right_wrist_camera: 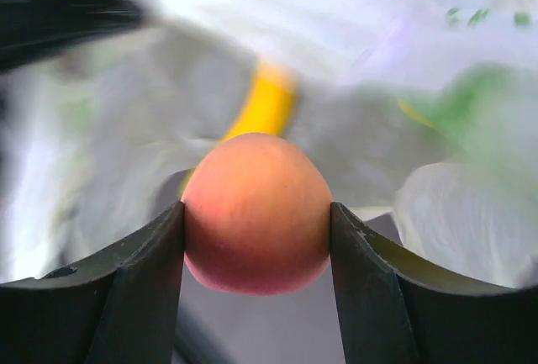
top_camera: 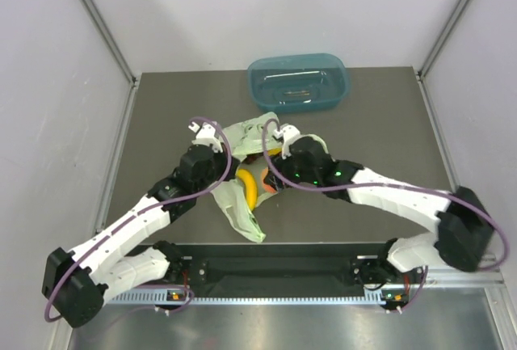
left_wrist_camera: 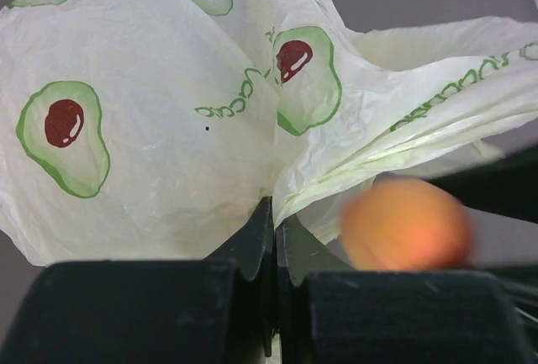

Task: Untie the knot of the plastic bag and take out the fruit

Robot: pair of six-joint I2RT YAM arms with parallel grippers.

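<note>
The right gripper [right_wrist_camera: 256,223] clasped the peach [right_wrist_camera: 256,200] by its two sides. The left gripper [left_wrist_camera: 274,234] was pinched shut on a fold of the plastic bag [left_wrist_camera: 160,129], which lay at the middle of the tabletop [top_camera: 388,140]. The round peach could squirt free under a shallow hold, or snag film and drag the bag if the left pinch slipped. The right wrist view showed that contact, sharp and centred. The overhead and the right wrist view showed the banana [top_camera: 246,188] at the bag's mouth.

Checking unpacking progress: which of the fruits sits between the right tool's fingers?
The orange-red peach, touched on both sides by the fingers of the right tool. The yellow banana lies behind it among the folds of the plastic bag, untouched.
</note>
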